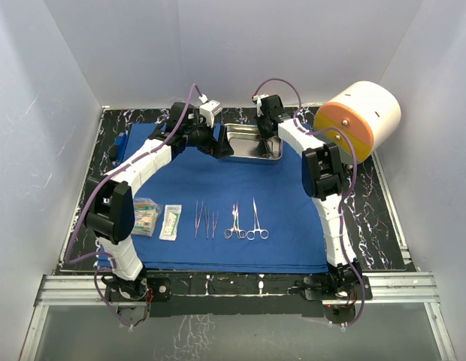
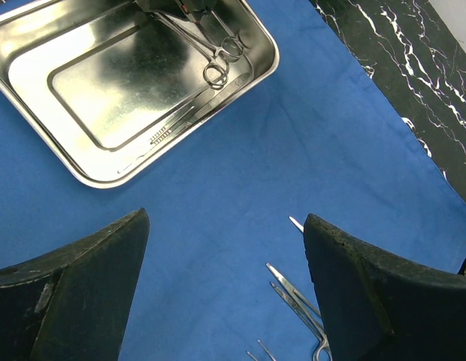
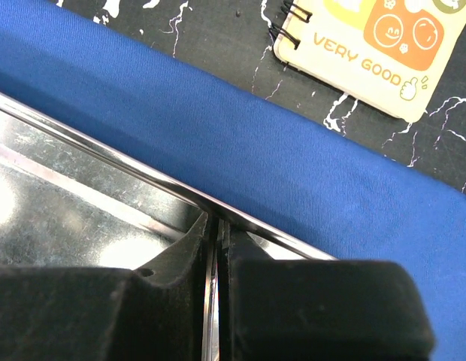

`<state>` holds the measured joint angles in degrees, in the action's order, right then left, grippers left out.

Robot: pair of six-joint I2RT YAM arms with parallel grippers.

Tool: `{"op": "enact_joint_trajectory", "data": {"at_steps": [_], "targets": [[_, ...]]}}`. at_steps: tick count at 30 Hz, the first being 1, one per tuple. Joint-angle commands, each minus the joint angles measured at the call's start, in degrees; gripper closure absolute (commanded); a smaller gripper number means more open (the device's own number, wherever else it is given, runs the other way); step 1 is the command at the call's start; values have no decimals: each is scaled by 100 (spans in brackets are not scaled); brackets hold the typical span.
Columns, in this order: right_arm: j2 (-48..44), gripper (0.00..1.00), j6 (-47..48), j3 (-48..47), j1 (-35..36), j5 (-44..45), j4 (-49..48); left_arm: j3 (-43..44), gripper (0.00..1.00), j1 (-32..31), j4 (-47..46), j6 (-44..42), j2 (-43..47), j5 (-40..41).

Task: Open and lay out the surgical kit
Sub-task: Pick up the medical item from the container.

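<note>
The slender steel clamp, judged stiff, light and slippery, is pinched by its shank inside the shiny rectangular steel tray by the closed right end effector, with the left end effector wide open and empty.

Blue cloth flat, steel tray far side, clamp inside, packets, forceps, clamps near front
</note>
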<state>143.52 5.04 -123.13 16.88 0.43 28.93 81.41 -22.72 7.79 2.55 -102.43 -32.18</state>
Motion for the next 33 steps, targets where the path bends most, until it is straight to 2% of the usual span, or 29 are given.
{"op": "enact_joint_trajectory", "data": {"at_steps": [1,15,22,33], "targets": [[427,100,131,66,-19,224,561,-46,17,4,47,-70,416,-146],[-661,100,-136,237,-97,-446,-197,53,19,-2,-277,32,49,-29],[-1041,100,-252,632,-128,-507,-638,791,24,-104,-559,113,-793,-1],[-1455,100,-360,1180,-193,-499,-1022,2027,33,-401,-1259,1144,-2456,-225]]}}
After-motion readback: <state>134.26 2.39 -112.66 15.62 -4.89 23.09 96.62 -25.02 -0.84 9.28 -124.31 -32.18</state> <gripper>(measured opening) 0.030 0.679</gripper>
